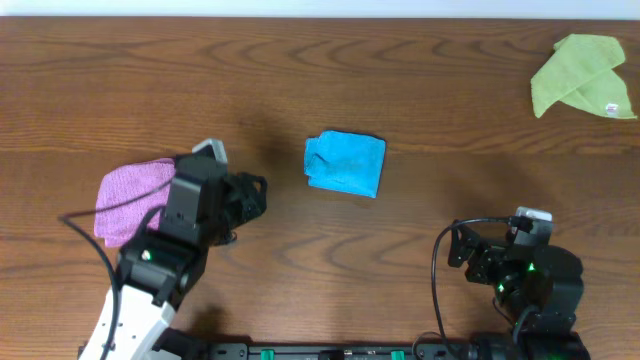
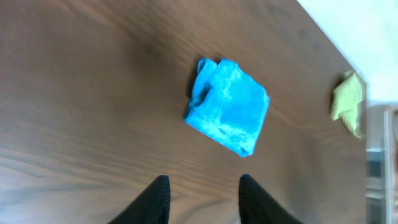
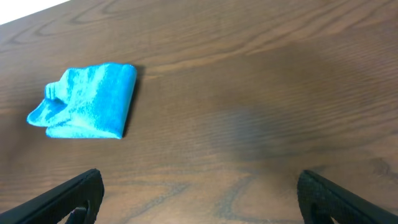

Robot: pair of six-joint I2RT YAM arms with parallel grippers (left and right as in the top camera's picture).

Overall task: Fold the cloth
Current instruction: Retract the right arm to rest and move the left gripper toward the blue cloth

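Observation:
The sky-blue cloth [image 1: 345, 165] lies in a small folded bundle at the middle of the table, also seen in the left wrist view [image 2: 227, 106] and the right wrist view [image 3: 87, 102]. My left gripper [image 1: 258, 197] hovers to the cloth's left, clear of it. In its own view the left gripper [image 2: 203, 180] stands open with only bare wood between the fingers. At the lower right my right gripper [image 1: 462, 245] is well away from the cloth. Its jaws are spread wide with nothing between them in the right wrist view [image 3: 199, 180].
A pink-purple cloth [image 1: 130, 200] lies at the left, partly under my left arm. A lime-green cloth [image 1: 583, 76] sits at the far right corner, and also shows in the left wrist view [image 2: 348, 99]. The table's far edge [image 1: 320, 18] runs along the top.

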